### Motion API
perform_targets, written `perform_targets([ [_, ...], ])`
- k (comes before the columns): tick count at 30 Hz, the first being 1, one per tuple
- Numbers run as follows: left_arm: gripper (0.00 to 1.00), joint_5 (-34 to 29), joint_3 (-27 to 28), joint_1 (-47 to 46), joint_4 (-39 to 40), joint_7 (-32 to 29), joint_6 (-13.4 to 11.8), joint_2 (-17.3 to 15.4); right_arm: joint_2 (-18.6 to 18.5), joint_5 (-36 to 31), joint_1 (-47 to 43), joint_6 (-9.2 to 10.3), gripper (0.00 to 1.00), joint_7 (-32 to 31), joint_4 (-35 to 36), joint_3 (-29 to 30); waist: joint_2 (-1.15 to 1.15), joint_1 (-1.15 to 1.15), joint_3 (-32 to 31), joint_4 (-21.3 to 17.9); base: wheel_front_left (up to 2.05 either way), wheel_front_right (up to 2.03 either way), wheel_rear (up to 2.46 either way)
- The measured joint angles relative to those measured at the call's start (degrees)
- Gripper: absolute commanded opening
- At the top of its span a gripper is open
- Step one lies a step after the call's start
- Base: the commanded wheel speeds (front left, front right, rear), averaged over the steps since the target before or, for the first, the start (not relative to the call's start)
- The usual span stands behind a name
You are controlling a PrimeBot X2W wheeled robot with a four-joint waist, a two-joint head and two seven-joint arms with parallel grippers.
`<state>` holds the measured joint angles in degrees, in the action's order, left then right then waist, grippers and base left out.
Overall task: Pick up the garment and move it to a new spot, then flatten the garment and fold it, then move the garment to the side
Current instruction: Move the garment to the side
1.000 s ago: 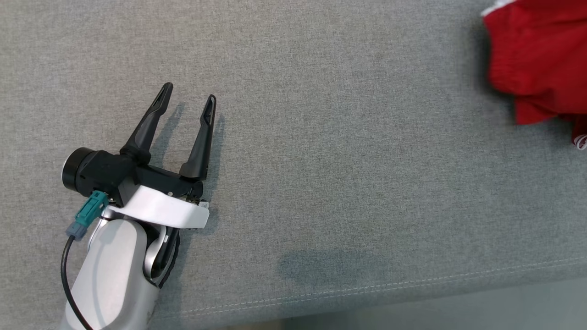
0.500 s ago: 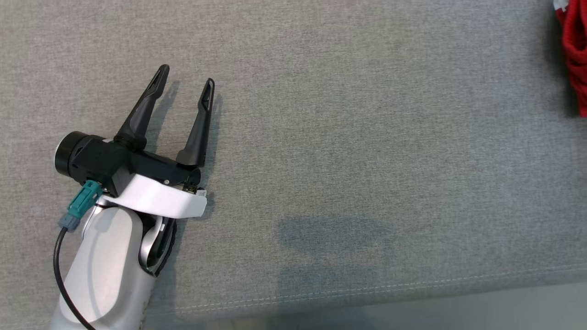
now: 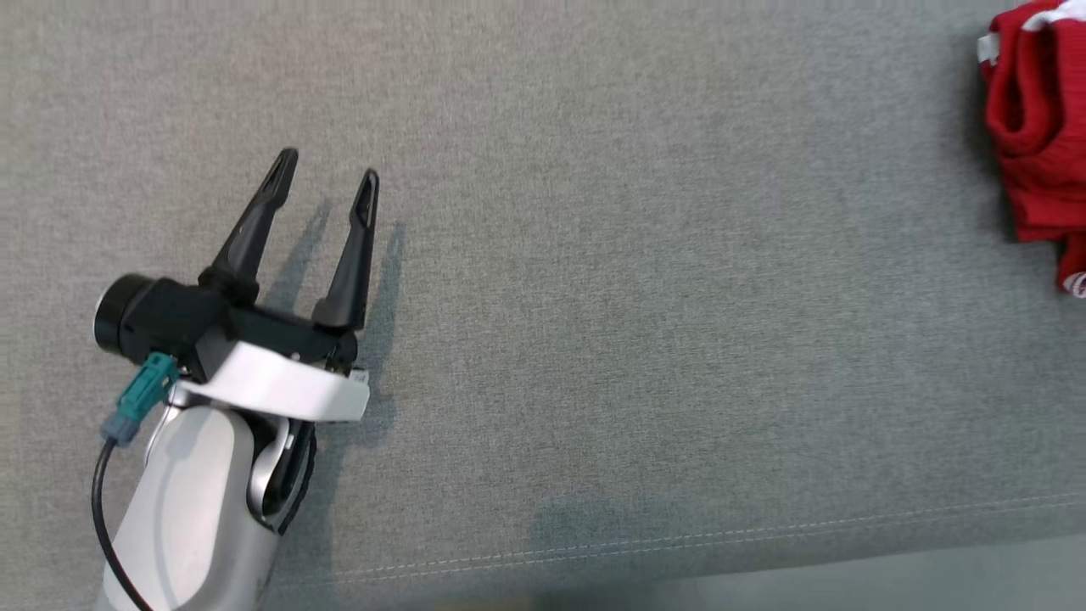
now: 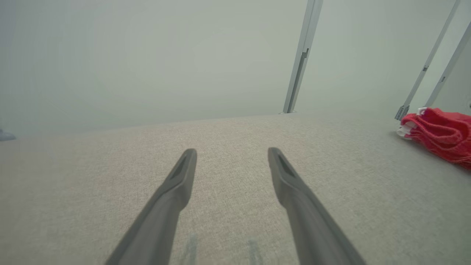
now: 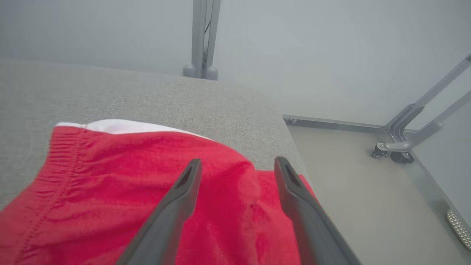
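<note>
As right gripper point(image 5: 237, 165) gapes, garment point(image 5: 110, 184) rests bunched

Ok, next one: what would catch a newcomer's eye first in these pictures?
The red garment stands out at once, bunched at the right edge of the head view on the plain grey fabric surface. In the right wrist view, the right gripper hangs just over it with its jaws open. The left gripper is at the lower left of the head view, also open, well apart from the garment.
</note>
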<state>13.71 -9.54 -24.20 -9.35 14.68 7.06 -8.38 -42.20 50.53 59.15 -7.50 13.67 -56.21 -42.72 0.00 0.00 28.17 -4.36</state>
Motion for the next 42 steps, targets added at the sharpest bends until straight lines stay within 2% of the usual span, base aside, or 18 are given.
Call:
perform_targets([
  [2,1.0,0.0,0.4,1.5,-0.3,0.0,0.0,-0.2,-0.1,-1.7,-0.9,-0.01,1.0,0.2,2.4,1.5,0.0,0.0,-1.6,-0.3,0.0,0.0,0.0],
  [4,1.0,0.0,0.9,2.9,-0.3,0.0,-0.2,-0.4,0.1,-3.9,-2.5,0.0,1.0,0.5,7.9,5.8,0.0,0.0,-3.3,-0.6,0.0,0.0,0.0],
  [8,1.0,0.6,2.4,5.6,0.0,0.0,-1.4,-1.6,3.3,-12.0,-9.8,0.0,1.0,0.7,21.6,20.5,0.0,0.0,-6.9,-1.2,0.0,0.0,0.0],
  [11,1.0,1.0,3.9,7.7,1.2,-0.6,-2.5,-2.4,11.0,-19.6,-21.0,0.01,1.0,0.9,31.4,30.6,0.0,0.0,-9.4,-1.3,0.0,0.0,0.0],
  [14,1.0,1.1,4.7,9.2,2.0,-1.5,-3.2,-3.2,20.4,-26.9,-32.4,0.01,1.0,1.0,40.5,35.7,0.0,0.0,-11.7,-1.1,0.0,0.0,0.0],
  [17,1.0,1.8,5.6,10.5,3.0,-2.1,-3.9,-3.7,27.4,-32.0,-40.1,0.01,1.0,1.0,47.4,37.5,0.0,0.0,-13.6,-0.4,0.0,0.0,0.0],
  [20,1.0,2.5,5.9,12.2,3.5,-2.6,-4.2,-3.7,31.2,-35.3,-44.2,0.0,1.0,1.0,51.5,38.3,0.0,0.0,-15.3,0.3,0.0,0.0,0.0],
  [22,1.0,2.7,6.0,13.7,3.8,-2.6,-4.5,-3.7,32.5,-37.0,-46.5,0.0,1.0,1.0,52.7,38.6,0.0,0.0,-16.5,0.8,0.0,0.0,0.0],
  [34,1.0,4.0,6.0,23.4,2.7,-2.3,-5.2,-3.1,36.2,-40.0,-58.4,0.01,1.0,1.0,52.9,40.3,0.0,0.0,-24.4,2.5,0.0,0.0,0.0],
  [42,1.0,4.4,5.1,26.3,1.5,-2.1,-5.1,-2.9,37.1,-41.0,-63.3,0.01,1.0,0.4,53.6,40.8,0.0,0.0,-28.5,3.1,0.0,0.0,0.0],
])
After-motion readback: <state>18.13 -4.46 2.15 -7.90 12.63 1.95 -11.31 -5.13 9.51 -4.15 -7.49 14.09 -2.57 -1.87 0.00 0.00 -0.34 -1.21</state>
